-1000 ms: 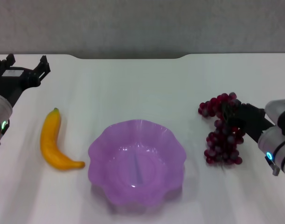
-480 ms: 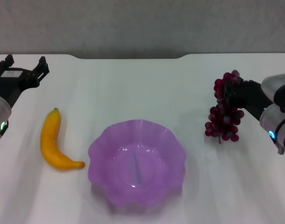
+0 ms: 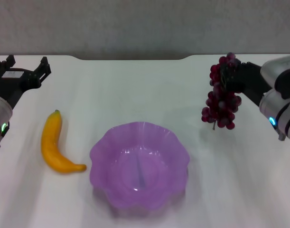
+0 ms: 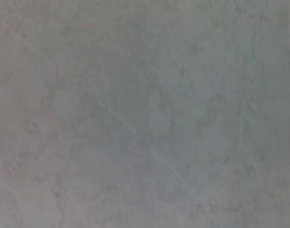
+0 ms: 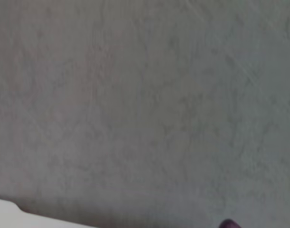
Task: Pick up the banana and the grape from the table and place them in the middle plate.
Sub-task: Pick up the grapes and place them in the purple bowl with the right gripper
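The grape [image 3: 221,99], a dark red and purple bunch, hangs in the air from my right gripper [image 3: 229,71], which is shut on its top, to the right of and behind the middle plate. One grape tip [image 5: 228,223] shows in the right wrist view. The middle plate [image 3: 99,156], translucent purple with a scalloped rim, sits at the front centre of the white table [image 3: 135,90]. The banana [image 3: 53,144] lies on the table left of the plate. My left gripper [image 3: 25,63] is open and parked at the far left, behind the banana.
A grey wall [image 3: 145,26] stands behind the table's notched rear edge. The left wrist view shows only that grey wall [image 4: 145,114], and the right wrist view mostly the same wall [image 5: 135,95].
My right gripper has lifted the grape off the table and carried it up and slightly toward the rear. The left arm, banana and plate have not moved.
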Robot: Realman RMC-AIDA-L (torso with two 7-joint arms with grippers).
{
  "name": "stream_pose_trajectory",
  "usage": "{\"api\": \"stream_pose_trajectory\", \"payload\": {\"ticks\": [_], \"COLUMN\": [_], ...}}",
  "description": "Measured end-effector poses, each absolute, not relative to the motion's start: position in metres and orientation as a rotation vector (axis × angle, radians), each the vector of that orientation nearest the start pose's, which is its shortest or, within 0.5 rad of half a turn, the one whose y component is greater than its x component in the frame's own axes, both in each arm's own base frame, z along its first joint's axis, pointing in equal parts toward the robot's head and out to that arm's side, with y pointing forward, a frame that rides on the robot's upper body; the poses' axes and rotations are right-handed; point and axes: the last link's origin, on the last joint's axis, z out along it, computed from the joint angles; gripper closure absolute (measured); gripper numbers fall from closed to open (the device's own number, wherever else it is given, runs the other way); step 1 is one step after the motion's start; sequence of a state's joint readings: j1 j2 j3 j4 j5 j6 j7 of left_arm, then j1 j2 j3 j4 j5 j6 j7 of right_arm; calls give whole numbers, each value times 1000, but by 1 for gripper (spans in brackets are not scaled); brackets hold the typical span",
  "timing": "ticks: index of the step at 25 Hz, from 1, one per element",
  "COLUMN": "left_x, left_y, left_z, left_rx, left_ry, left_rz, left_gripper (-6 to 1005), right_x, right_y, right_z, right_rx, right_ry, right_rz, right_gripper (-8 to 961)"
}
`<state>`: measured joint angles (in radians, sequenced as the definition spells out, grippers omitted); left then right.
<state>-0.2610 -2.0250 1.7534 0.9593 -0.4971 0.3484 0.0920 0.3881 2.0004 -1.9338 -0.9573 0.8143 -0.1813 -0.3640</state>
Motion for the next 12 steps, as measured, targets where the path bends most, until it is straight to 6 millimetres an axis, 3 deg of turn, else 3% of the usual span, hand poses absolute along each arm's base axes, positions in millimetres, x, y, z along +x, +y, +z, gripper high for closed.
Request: {"api": "stream_pose_trajectory", "payload": {"ticks": [12], "left_x": [-267], "left_y": [392], "left_z": [27], "left_rx": [-1619], "left_ry": [-646], "left_rz": [-568], "left_gripper": [119], "right_x": [194], "right_y": [408], "right_z": [-20], "right_rx": [-1915], "right_ry": [537], "right_rz": [487], "right_gripper": [677]}}
